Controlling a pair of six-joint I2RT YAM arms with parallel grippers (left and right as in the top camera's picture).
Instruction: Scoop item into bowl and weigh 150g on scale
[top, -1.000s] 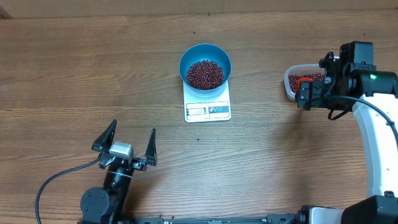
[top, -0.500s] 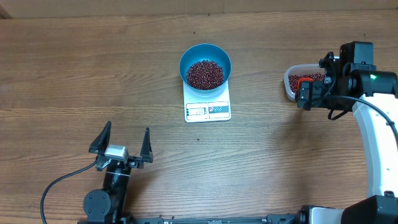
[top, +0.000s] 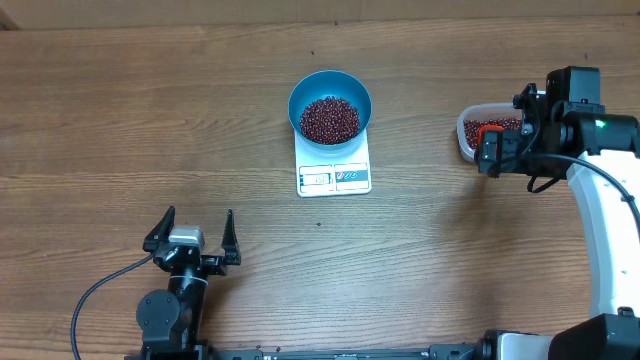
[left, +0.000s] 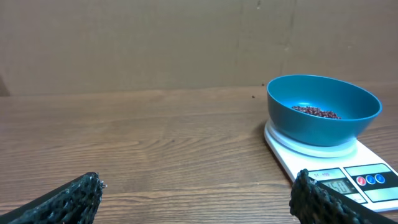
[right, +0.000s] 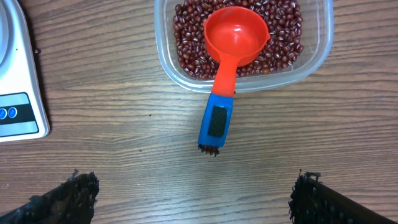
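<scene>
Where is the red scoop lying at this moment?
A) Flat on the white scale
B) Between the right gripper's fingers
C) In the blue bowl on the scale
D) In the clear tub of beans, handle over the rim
D: the red scoop rests on the beans in the clear tub, its handle reaching out over the rim.

Soft, even, fairly bright light falls on the wooden table (top: 120, 110) from above; shadows are faint and short, the plainest a dim band under the bowl (left: 323, 109) on the scale (left: 292, 155); no harsh glare, only a mild sheen on the red scoop (right: 236, 34); the overhead view is sharp edge to edge; the left gripper (left: 198, 186) shows fingertips (left: 71, 200) nearly black and slightly soft.
</scene>
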